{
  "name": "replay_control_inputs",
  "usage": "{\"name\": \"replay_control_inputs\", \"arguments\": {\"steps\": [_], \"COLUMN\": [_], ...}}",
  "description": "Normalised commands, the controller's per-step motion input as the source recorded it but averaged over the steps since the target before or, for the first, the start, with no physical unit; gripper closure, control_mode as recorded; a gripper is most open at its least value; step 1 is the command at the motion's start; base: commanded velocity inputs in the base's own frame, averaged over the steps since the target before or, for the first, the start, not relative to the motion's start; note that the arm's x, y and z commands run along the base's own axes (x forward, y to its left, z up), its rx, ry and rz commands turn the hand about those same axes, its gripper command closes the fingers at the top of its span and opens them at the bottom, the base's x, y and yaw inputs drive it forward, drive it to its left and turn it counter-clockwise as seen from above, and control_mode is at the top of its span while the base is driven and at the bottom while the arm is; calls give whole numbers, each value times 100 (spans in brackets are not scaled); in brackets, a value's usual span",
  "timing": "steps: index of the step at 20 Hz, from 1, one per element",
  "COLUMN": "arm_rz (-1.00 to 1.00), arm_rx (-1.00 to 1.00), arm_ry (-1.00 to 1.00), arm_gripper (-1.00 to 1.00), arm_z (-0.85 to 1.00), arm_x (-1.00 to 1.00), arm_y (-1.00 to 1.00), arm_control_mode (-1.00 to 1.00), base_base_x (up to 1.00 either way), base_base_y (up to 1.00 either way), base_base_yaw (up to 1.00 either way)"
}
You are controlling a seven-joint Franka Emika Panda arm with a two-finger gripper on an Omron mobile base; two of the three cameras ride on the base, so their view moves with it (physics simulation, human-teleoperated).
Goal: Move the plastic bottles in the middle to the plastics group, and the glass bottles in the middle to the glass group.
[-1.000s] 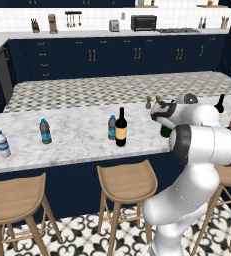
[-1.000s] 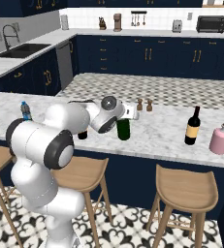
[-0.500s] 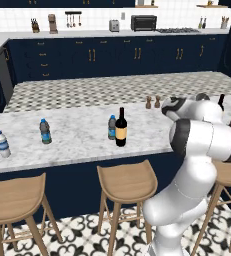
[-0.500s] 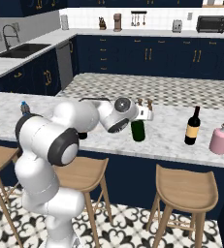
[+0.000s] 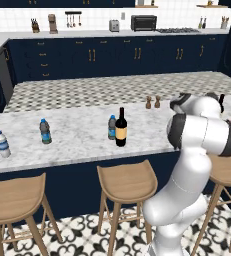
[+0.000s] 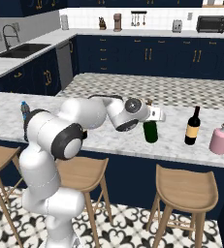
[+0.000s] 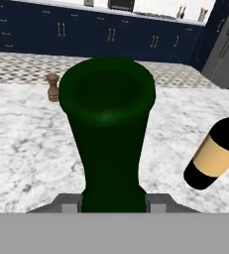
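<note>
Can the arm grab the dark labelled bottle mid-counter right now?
Probably not yet: the pincer is shut on the green bottle, carried off to the right, away from the dark bottle and the small water bottle beside it.

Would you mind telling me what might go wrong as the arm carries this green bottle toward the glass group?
1. The hand grips the green bottle by its narrow neck, so it could swing or slip.
2. The dark wine bottle and pink bottle stand close ahead; setting down might topple one.
</note>
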Motion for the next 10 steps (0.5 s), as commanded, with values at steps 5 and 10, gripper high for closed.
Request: {"name": "replay_control_inputs", "arguments": {"steps": [5, 10], "arm_rz": [-5, -4], "arm_rx": [0, 0], "arm_ry": [-2, -7], "arm_gripper": [100, 100], "arm_z": [0, 0], "arm_x": [0, 3], "arm_y": [-43, -33], "arm_control_mode": [-100, -100], "base_base_x": [0, 0], "base_base_y": [0, 0], "base_base_yaw": [0, 0]}}
